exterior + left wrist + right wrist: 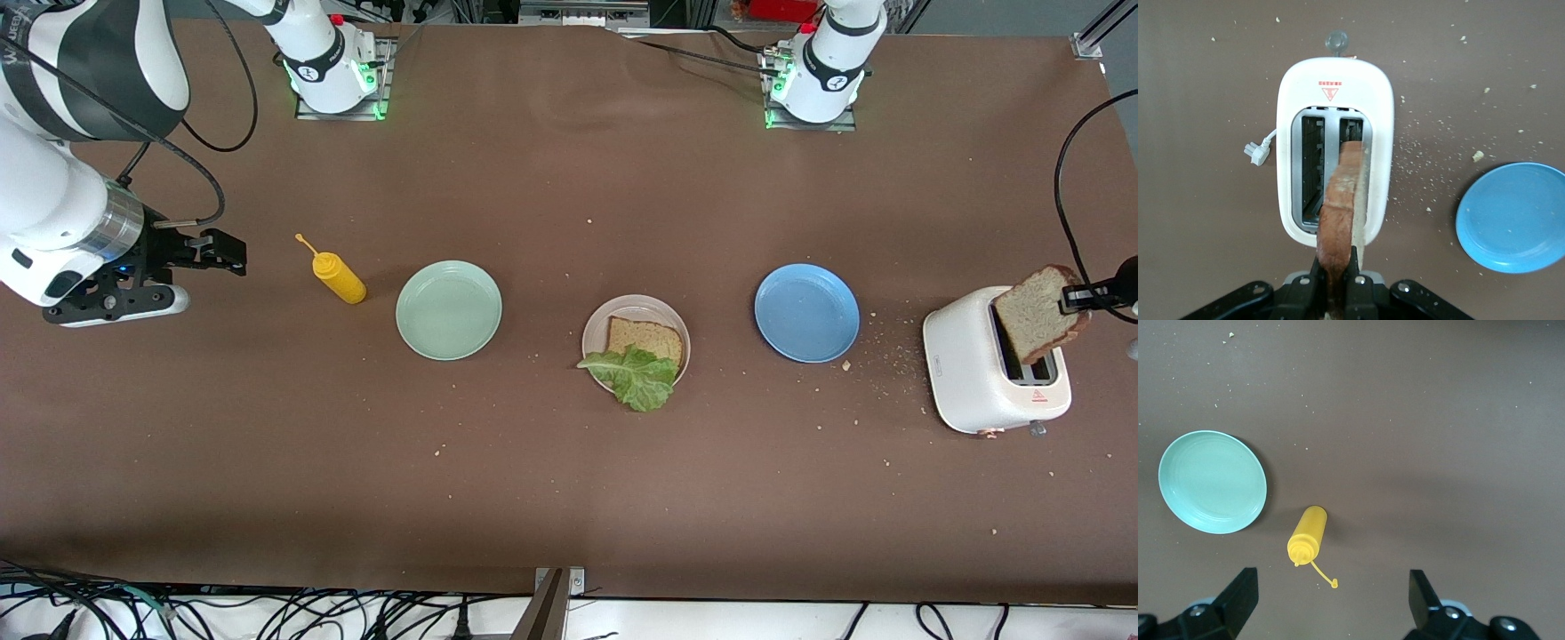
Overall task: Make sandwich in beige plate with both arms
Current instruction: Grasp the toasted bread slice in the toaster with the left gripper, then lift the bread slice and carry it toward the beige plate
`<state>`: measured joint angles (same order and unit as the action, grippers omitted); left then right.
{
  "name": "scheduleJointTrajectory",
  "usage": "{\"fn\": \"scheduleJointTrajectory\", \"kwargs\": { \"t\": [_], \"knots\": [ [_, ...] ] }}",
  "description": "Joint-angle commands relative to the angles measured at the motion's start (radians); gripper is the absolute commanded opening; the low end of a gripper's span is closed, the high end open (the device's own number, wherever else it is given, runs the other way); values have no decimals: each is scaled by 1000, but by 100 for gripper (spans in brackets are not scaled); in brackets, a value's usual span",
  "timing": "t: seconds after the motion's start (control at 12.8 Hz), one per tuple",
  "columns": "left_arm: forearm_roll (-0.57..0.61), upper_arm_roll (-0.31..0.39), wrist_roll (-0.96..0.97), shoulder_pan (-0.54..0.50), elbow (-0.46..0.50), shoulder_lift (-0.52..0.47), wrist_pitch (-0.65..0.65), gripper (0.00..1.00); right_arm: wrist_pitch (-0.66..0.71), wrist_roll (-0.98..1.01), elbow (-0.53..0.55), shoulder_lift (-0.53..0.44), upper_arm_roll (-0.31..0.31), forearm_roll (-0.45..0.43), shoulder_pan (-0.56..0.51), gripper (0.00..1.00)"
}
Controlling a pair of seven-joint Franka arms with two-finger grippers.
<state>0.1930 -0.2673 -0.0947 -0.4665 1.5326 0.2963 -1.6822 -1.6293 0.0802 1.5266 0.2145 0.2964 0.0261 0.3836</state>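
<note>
The beige plate (603, 329) sits mid-table with one brown bread slice (645, 339) and a green lettuce leaf (633, 377) that hangs over its rim toward the front camera. My left gripper (1077, 300) is shut on a second bread slice (1031, 315), held upright just above the white toaster (965, 364). In the left wrist view the slice (1343, 200) stands edge-on over a toaster (1288, 160) slot, clamped between my gripper's (1336, 283) fingers. My right gripper (218, 252) is open and empty, waiting over the table at the right arm's end, beside the yellow bottle.
A yellow squeeze bottle (338, 276) lies with its cap off, also in the right wrist view (1308, 533). A mint green plate (448, 310) and a blue plate (806, 312) flank the beige plate. Crumbs lie around the toaster.
</note>
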Motion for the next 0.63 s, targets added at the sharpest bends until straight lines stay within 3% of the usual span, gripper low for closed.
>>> {"fn": "scheduleJointTrajectory", "kwargs": {
  "t": [0.0, 0.23, 0.55],
  "knots": [
    [43, -20, 16, 54, -109, -8, 135, 0, 11, 12, -11, 2, -3, -12, -2, 100],
    [40, -21, 59, 143, -201, -8, 270, 0, 9, 12, -11, 2, -3, -12, -2, 100],
    [25, -23, 62, 259, -235, -8, 297, 0, 0, 12, -13, 9, -3, -11, -2, 100]
  ]
}}
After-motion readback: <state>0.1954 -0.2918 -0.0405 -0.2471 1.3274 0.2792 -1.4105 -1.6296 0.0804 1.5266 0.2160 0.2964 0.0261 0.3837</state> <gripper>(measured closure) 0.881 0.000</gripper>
